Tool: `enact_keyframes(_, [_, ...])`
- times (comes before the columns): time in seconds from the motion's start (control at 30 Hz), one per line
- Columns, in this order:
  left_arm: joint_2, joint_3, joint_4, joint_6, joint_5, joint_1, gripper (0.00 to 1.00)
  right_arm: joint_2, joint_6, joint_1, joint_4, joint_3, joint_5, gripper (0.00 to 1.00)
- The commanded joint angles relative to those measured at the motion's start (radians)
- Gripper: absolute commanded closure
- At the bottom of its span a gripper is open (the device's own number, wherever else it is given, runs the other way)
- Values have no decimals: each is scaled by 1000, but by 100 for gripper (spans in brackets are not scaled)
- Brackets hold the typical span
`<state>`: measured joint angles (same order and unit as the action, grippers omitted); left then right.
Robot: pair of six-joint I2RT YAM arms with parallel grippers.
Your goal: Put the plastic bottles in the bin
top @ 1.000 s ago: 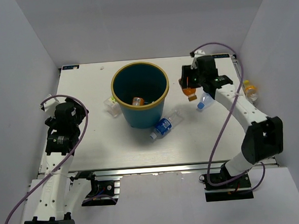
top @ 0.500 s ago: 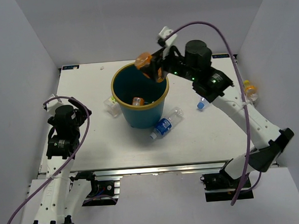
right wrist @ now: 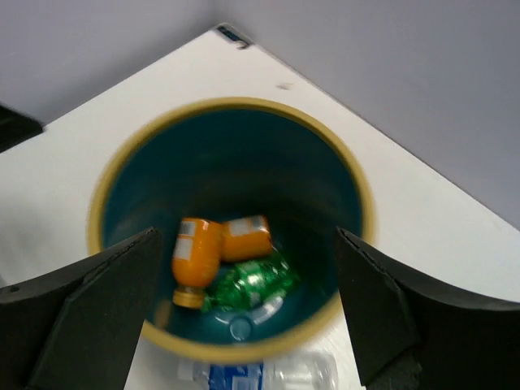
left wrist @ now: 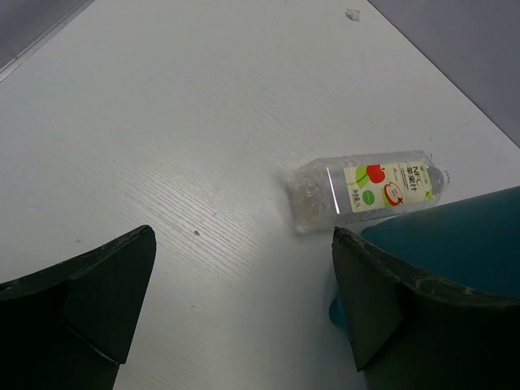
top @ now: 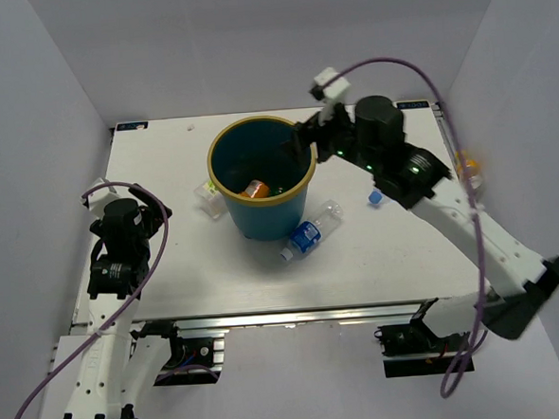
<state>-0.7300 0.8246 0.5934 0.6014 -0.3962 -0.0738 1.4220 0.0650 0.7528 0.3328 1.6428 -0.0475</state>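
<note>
**Right gripper spread above the bin; two orange bottles inside**

The right gripper (top: pixel 300 151) is shown held over the right-hand part of the bin (top: pixel 224 196). Its fingers are spread wide and nothing is grasped between them. In the right wrist view, two orange bottles (right wrist: pixel 195 258) are seen lying on the floor of the bin, touching one another. A green crumpled item (right wrist: pixel 253 280) is seen just beside them.

Outside the bin, a blue-labelled bottle (top: pixel 308 233) is laid on its side on the table (top: pixel 163 160), just in front of the bin's base. A white-green labelled bottle (left wrist: pixel 366 188) is laid on its side close against the bin's left wall; whether contact is made cannot be told. A blue cap (top: pixel 375 199) is visible on the table beneath the right arm, with the rest of that bottle hidden. A small orange object (top: pixel 467 168) is partly seen beyond the arm, near the table's right edge.

The left gripper (left wrist: pixel 242 244) is held over the left side of the table, apart from the bin. Its fingers are likewise spread wide with nothing grasped, and it is directed towards the white-green labelled bottle.
</note>
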Motion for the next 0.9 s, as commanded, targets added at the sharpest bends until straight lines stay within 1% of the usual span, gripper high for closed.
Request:
enact_keyframes(0.0, [17, -7, -18, -11, 10, 5, 2, -191, -148, -38, -52, -130, 270, 11])
enact_keyframes(0.03, [17, -7, -18, -12, 11, 3, 2, -228, -212, -61, -45, -209, 335, 11])
enact_keyframes(0.07, [15, -8, -17, -11, 13, 3, 2, -297, -246, -79, -32, -247, 354, 10])
enact_keyframes(0.1, [15, -8, -17, -11, 14, 3, 2, -326, -286, -127, -11, -276, 368, 11])
enact_keyframes(0.13, [15, -10, -18, -11, 16, 5, 2, -353, -363, -157, 20, -322, 376, 11])
enact_keyframes(0.17, [14, -10, -18, -11, 19, 3, 2, -392, -408, -191, 96, -342, 376, 11])
enact_keyframes(0.2, [12, -10, -20, -11, 23, 5, 2, -403, -454, -260, 136, -360, 376, 11])
enact_keyframes(0.23, [12, -8, -20, -11, 25, 5, 2, -412, -521, -289, 178, -403, 362, 11])
enact_keyframes(0.27, [12, -7, -20, -9, 25, 3, 2, -420, -554, -315, 240, -428, 362, 11])
enact_keyframes(0.3, [12, -7, -23, -9, 26, 5, 2, -423, -585, -340, 256, -458, 360, 11])
enact_keyframes(0.33, [12, -7, -26, -8, 28, 5, 2, -428, -632, -343, 256, -535, 336, 11])
enact_keyframes(0.43, [12, -10, -33, -3, 31, 5, 2, -440, -700, -343, 151, -668, 209, 11])
enact_keyframes(0.47, [14, -10, -32, -2, 31, 3, 2, -443, -753, -343, 108, -758, 192, 11])
enact_keyframes(0.5, [11, -8, -30, 3, 33, 5, 2, -442, -775, -343, 9, -799, 175, 11])
enact_keyframes(0.53, [12, -10, -29, 5, 33, 5, 2, -434, -793, -343, -47, -836, 144, 11])
enact_keyframes(0.6, [14, -16, -26, 6, 30, 5, 2, -408, -832, -340, -148, -889, 133, 11])
enact_keyframes(0.7, [24, -19, -12, 8, 17, 5, 2, -309, -847, -329, -208, -885, 141, 11])
enact_keyframes(0.73, [32, -24, -14, 8, 14, 5, 2, -235, -856, -328, -193, -870, 135, 11])
enact_keyframes(0.8, [43, -31, -26, 8, 19, 5, 2, -171, -875, -307, -213, -850, 111, 11])
enact_keyframes(0.87, [46, -35, -35, -2, 33, 5, 2, -98, -907, -285, -288, -854, 103, 11])
